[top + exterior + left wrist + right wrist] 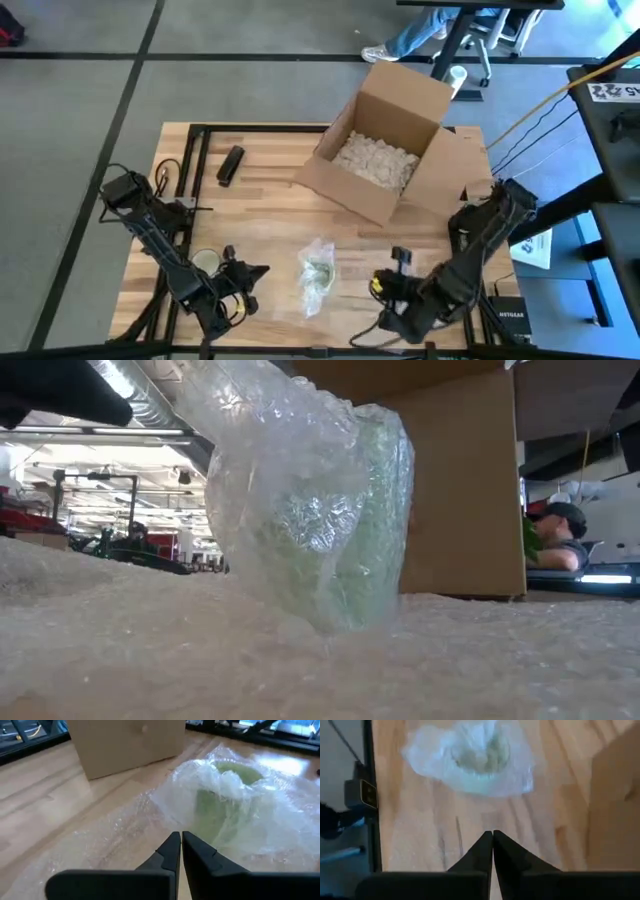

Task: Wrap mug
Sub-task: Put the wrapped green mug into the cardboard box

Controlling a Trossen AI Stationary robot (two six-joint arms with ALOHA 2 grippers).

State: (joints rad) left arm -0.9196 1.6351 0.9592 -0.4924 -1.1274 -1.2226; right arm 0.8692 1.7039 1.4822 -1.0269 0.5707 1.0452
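The wooden desk (pixel 270 200) carries an open cardboard box (pixel 390 150) toward its far side, its flaps spread and its inside filled with pale packing bits (pixel 375 160). Nearer the front edge, roughly midway between the two arms, lies a sheet of bubble wrap (pixel 318 275) bunched up around a green mug (pixel 227 805); in the low view the wrap rises over the mug's sides, and the mug's rim shows through the loose folds in the left wrist view. The left hand (pixel 252 272) sits low at the front, just beside the wrap and apart from it, its fingers pressed together. The right hand (pixel 383 283) rests on the other side, near the wrap, its fingers also pressed together on nothing. A small black object (pixel 231 165) lies on the far left of the desk.
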